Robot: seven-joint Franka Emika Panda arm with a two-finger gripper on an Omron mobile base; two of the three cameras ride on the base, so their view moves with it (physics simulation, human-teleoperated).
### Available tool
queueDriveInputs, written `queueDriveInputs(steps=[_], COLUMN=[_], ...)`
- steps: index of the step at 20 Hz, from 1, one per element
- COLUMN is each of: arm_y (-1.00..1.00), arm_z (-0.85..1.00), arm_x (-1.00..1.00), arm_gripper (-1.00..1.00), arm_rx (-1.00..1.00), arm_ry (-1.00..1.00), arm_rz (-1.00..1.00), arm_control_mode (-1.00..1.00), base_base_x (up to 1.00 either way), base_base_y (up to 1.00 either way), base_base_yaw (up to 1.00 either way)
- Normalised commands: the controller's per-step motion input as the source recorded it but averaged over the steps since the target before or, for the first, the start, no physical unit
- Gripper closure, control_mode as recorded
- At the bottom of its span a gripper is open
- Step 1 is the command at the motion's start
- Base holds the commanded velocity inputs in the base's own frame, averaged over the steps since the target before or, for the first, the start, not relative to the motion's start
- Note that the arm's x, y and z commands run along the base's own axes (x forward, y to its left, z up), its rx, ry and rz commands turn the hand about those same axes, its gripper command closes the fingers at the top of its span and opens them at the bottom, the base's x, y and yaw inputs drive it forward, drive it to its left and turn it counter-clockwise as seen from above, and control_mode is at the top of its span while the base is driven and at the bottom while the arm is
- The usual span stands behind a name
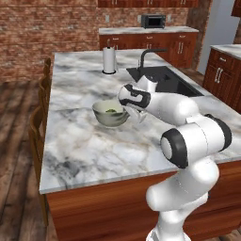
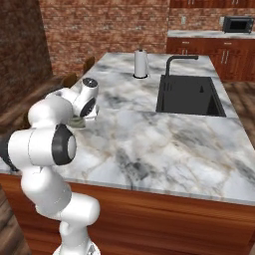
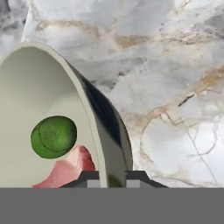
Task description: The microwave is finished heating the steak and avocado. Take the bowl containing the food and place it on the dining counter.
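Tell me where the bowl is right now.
The bowl sits on the dining counter, left of the black sink, with the gripper pinching its rim.

We see a paper towel roll (image 1: pixel 109 60) standing upright near a black faucet (image 1: pixel 149 54) and sink (image 2: pixel 189 94). Wooden chairs (image 1: pixel 40 117) line one side; a small microwave (image 1: pixel 153 20) sits against the brick wall (image 1: pixel 42 28).

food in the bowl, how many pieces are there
2. In the bowl, the green avocado lies against the inner wall, and the pink steak sits just beside it, near the fingers astride the rim. Nothing else shows inside.
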Motion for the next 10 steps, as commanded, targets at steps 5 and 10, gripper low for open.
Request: queueDriveInputs(steps=[5, 10], arm_y=[0.03, 0.03], arm_z=[-0.59, -0.44], arm_x=[0.92, 0.85], arm_gripper=[1.0, 1.0], arm_rx=[-0.07, -0.04], arm_ry=[0.0, -0.01], arm_rz=[-0.05, -0.05], arm_control_mode=[-1.0, -1.0], base_base_x=[0.0, 0.0], base_base_y=[0.0, 0.0], base_base_yaw=[0.0, 0.0])
